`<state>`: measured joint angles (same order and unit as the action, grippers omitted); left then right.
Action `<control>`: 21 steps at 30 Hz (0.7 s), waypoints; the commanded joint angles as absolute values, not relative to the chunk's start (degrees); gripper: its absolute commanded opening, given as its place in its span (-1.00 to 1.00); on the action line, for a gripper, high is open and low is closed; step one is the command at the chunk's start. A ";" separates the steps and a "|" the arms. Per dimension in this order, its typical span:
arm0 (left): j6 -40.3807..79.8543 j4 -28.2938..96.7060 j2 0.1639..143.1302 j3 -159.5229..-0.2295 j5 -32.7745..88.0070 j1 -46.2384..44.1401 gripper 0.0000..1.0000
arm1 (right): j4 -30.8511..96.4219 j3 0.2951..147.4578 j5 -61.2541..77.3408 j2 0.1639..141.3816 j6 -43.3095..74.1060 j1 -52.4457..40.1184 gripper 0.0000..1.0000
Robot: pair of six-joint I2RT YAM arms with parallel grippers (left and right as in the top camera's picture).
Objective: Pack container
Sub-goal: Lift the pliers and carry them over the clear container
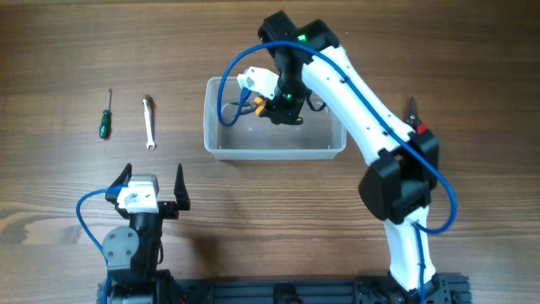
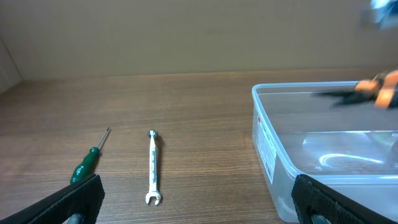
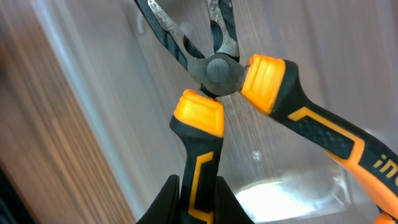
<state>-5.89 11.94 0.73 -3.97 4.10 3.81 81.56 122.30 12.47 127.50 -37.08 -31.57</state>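
**One bin, four hand tools, two arms**

One clear, translucent plastic rectangular container [image 1: 274, 154] with rounded corners and a thick rim stands on the brown wood-grain bench [image 1: 59, 51], a little right of centre in the overhead view. The left wrist view shows a white label on its short left wall.

There are four tools:
- a pair of pliers with orange-and-black handles [image 3: 219, 71]
- a green-handled screwdriver [image 1: 105, 116]
- a small silver open-ended wrench [image 1: 148, 123]
- a red-handled tool, partly hidden by the right arm

The screwdriver and the wrench lie on the bench to the left of the container. They are roughly parallel and apart from each other, with the wrench nearer the bin.

The right end effector [image 3: 199, 198] is pressed together on the pliers. Its black fingers pinch one handle below its orange collar, while the other handle splays out to the side. From overhead, this white arm holds the pliers inside the container's outline, toward its back-left part, with the metal nose slightly parted and pointing sideways to the left. Whether the nose touches the floor of the bin cannot be told.

The left end effector [image 1: 152, 180] is spread wide with only bench between its fingers. It hovers near the front of the bench, facing the screwdriver, the wrench and the container's left end.
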 commanded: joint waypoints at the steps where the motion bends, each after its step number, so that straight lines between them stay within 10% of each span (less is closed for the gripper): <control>1: -5.34 11.79 0.27 -3.62 3.55 3.53 1.00 | 80.90 123.26 14.24 129.32 -35.77 -31.55 -0.91; 21: -5.34 11.79 0.27 -3.62 3.55 3.53 1.00 | 78.08 123.26 16.62 136.57 -34.44 -31.55 -0.90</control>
<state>-5.89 11.94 0.73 -3.97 4.12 3.81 78.91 122.30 14.20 136.16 -35.20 -31.57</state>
